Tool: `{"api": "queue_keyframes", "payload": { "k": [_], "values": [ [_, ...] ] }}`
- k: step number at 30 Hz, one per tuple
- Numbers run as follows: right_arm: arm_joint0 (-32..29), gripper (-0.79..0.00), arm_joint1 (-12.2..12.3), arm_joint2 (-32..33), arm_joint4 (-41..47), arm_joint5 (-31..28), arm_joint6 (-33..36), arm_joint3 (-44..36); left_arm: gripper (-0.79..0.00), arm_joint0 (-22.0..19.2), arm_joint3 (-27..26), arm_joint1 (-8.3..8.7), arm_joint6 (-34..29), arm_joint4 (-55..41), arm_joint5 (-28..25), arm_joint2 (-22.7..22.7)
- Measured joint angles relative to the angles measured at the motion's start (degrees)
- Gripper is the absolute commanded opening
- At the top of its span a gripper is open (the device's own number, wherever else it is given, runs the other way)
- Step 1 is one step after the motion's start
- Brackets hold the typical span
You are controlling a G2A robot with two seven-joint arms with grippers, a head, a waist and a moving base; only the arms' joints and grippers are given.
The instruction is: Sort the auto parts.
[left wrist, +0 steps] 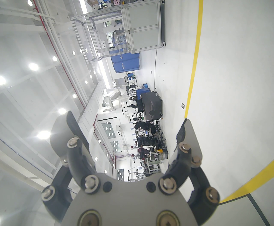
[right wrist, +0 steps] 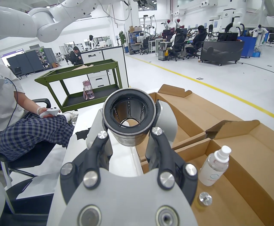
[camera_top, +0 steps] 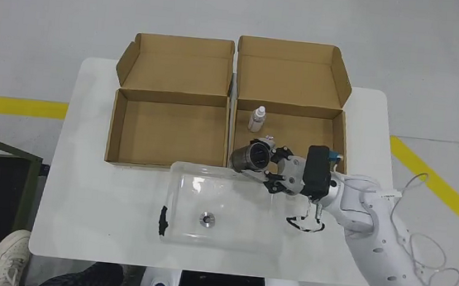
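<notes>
The right gripper is holding a metal cylinder above the counter, with its fingers clamped on the cylinder's two sides. The cylinder is hollow, with a dark ring at its open end and rows of small balls running down its bore. From above, it is hanging over the near left corner of the right cardboard box, close to where that box is meeting the left cardboard box, and just past the far edge of the clear tray. A white spray bottle is lying in the right cardboard box; its label is carrying red and blue print too small to read. A small metal knob is sitting near the bottle on the box floor. A small metal ring is resting in the clear tray, and a black strip is lying at the tray's left end. The left gripper is pointing out into the hall, away from the counter, with its fingers standing wide apart and gripping nothing.
</notes>
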Motion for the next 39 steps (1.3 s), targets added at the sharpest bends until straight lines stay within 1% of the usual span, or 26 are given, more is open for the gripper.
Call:
{"api": "queue_keyframes", "payload": {
  "k": [19,23,30,39],
  "values": [
    [0.0,-0.785,0.0,0.0,0.0,0.0,0.0,0.0,0.0,0.0,0.0,0.0,0.0,0.0,0.0,0.0],
    [-0.2,-0.785,-0.1,-0.4,0.0,1.3,0.6,-0.7,0.0,0.0,0.0,0.0,0.0,0.0,0.0,0.0],
    [2.8,-0.785,-0.7,-2.5,0.1,3.5,2.1,1.0,0.0,0.0,0.0,0.0,0.0,0.0,0.0,0.0],
    [8.7,-0.785,-2.5,-8.7,-2.6,10.0,5.4,4.5,0.0,0.0,0.0,0.0,0.0,0.0,0.0,0.0]
  ]
}}
